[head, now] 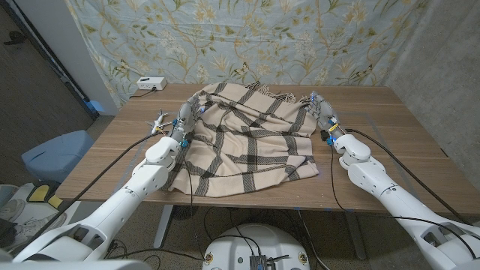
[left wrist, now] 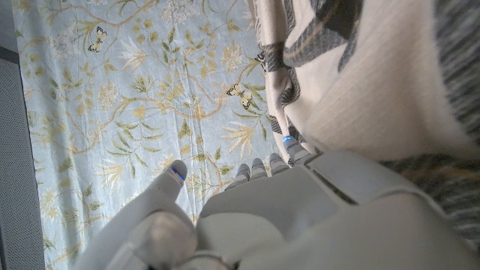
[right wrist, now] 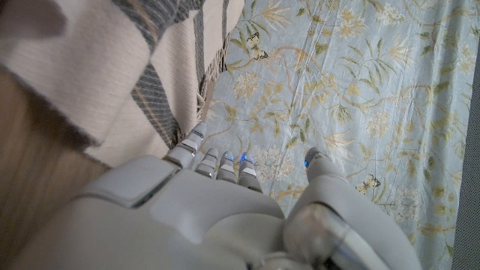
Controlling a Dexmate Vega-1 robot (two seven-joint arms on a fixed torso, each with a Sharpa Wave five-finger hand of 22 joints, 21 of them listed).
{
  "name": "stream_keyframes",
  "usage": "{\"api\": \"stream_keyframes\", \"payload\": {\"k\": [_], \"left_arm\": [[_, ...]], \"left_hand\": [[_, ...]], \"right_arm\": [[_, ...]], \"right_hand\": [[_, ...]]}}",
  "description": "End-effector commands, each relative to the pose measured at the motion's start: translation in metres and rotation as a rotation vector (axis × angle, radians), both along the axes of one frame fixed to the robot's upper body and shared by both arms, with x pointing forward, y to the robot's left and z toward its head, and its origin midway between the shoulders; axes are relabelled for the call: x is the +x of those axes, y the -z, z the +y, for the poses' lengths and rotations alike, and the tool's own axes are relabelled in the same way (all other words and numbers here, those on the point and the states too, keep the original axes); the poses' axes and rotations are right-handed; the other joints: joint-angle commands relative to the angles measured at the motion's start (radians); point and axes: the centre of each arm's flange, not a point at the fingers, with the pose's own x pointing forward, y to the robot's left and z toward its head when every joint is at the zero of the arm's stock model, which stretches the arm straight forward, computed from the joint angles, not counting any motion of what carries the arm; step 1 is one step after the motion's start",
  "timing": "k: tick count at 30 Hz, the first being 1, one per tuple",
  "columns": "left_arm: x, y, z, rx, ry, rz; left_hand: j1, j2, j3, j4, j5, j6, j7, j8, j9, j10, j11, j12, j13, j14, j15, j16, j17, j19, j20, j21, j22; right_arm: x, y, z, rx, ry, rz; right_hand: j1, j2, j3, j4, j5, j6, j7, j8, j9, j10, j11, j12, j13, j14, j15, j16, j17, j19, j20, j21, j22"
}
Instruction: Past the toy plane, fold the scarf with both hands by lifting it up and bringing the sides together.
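A beige scarf [head: 244, 139] with dark checks lies spread over the middle of the wooden table [head: 405, 131], its far edge rumpled. A small white toy plane [head: 158, 121] sits just left of it. My left hand [head: 183, 120] stands at the scarf's left edge, near the far corner, between the plane and the cloth. In the left wrist view the left hand [left wrist: 247, 217] has its fingers beside the scarf [left wrist: 375, 82] and the thumb apart, nothing held. My right hand [head: 323, 111] is at the right edge; the right hand [right wrist: 225, 202] shows spread fingers next to the scarf [right wrist: 127, 67].
A white box [head: 150, 83] with a cable sits at the table's far left corner. A flowered curtain [head: 247, 37] hangs behind the table. Bare wood lies to the right of the scarf. A blue bin [head: 56, 154] stands on the floor at the left.
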Motion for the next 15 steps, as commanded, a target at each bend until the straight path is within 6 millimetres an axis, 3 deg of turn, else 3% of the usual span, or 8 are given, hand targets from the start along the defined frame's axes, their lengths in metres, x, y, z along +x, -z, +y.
{"api": "stream_keyframes", "payload": {"k": [1, 3, 4, 5, 6, 11, 15], "left_arm": [[-0.009, -0.006, 0.0, 0.063, -0.063, -0.053], [-0.016, -0.012, 0.0, 0.109, -0.123, -0.09], [-0.02, -0.015, 0.0, 0.137, -0.157, -0.109], [-0.025, -0.018, -0.001, 0.169, -0.191, -0.129], [-0.029, -0.021, -0.002, 0.201, -0.229, -0.149], [-0.049, -0.03, -0.008, 0.336, -0.377, -0.246], [-0.061, -0.032, -0.012, 0.411, -0.453, -0.287]], "left_hand": [[0.008, 0.038, 0.006, -0.004, 0.004, -0.124, -0.004, 0.009, 0.005, -0.116, 0.0, 0.009, 0.002, -0.11, 0.0, 0.006, 0.001, -0.02, 0.035, 0.001, 0.002], [0.013, 0.038, 0.006, -0.008, 0.002, -0.113, -0.01, 0.012, 0.005, -0.103, -0.011, 0.011, 0.002, -0.099, -0.001, 0.008, 0.0, -0.014, 0.06, 0.0, 0.002], [0.019, 0.037, 0.005, -0.014, -0.001, -0.089, -0.017, 0.017, 0.005, -0.075, 0.005, 0.018, 0.003, -0.077, 0.016, 0.012, 0.0, 0.0, 0.096, 0.001, 0.003], [0.023, 0.035, 0.005, -0.017, -0.004, -0.068, -0.02, 0.02, 0.006, -0.055, 0.0, 0.022, 0.002, -0.055, 0.036, 0.017, 0.001, 0.007, 0.119, 0.0, 0.003], [0.027, 0.035, 0.005, -0.02, -0.007, -0.049, -0.021, 0.023, 0.006, -0.031, 0.023, 0.027, 0.003, -0.036, 0.057, 0.019, 0.002, 0.015, 0.134, -0.001, 0.004], [0.049, 0.039, 0.014, -0.037, -0.016, 0.034, -0.046, 0.035, 0.008, 0.048, 0.045, 0.042, 0.004, 0.028, 0.077, 0.023, 0.002, 0.041, 0.154, -0.002, 0.006], [0.061, 0.043, 0.02, -0.046, -0.021, 0.082, -0.054, 0.042, 0.008, 0.09, 0.03, 0.049, 0.005, 0.06, 0.08, 0.026, 0.002, 0.053, 0.154, -0.003, 0.007]], "right_arm": [[-0.007, -0.01, -0.001, -0.075, 0.046, -0.039], [-0.013, -0.016, -0.003, -0.125, 0.079, -0.061], [-0.017, -0.019, -0.003, -0.146, 0.097, -0.067], [-0.02, -0.022, -0.004, -0.176, 0.116, -0.078], [-0.024, -0.025, -0.004, -0.198, 0.137, -0.085], [-0.038, -0.033, -0.006, -0.311, 0.221, -0.124], [-0.048, -0.035, -0.007, -0.377, 0.269, -0.141]], "right_hand": [[0.008, 0.002, 0.007, -0.002, 0.006, 0.001, 0.007, 0.006, 0.005, 0.002, 0.011, 0.006, 0.004, -0.011, 0.01, 0.003, 0.002, 0.003, 0.008, 0.004, 0.004], [0.01, 0.003, 0.008, -0.003, 0.005, 0.005, 0.003, 0.007, 0.005, 0.003, 0.011, 0.007, 0.004, -0.011, 0.012, 0.003, 0.003, 0.002, 0.01, 0.004, 0.004], [0.011, 0.005, 0.009, -0.004, 0.005, 0.007, 0.002, 0.008, 0.005, 0.005, 0.011, 0.007, 0.004, -0.01, 0.017, 0.003, 0.003, 0.002, 0.012, 0.004, 0.004], [0.014, 0.007, 0.011, -0.006, 0.004, 0.011, 0.001, 0.009, 0.005, 0.013, 0.013, 0.01, 0.005, -0.008, 0.024, 0.004, 0.003, -0.001, 0.022, 0.002, 0.005], [0.016, 0.011, 0.012, -0.007, 0.003, 0.02, 0.0, 0.011, 0.005, 0.019, 0.013, 0.012, 0.005, -0.004, 0.031, 0.006, 0.004, -0.001, 0.028, 0.002, 0.005], [0.028, 0.023, 0.022, -0.012, -0.001, 0.054, -0.008, 0.019, 0.005, 0.057, 0.019, 0.023, 0.006, 0.033, 0.044, 0.02, 0.008, 0.011, 0.055, 0.006, 0.006], [0.038, 0.033, 0.032, -0.015, -0.002, 0.08, -0.008, 0.024, 0.006, 0.081, 0.022, 0.03, 0.006, 0.062, 0.042, 0.03, 0.011, 0.027, 0.059, 0.011, 0.007]]}}
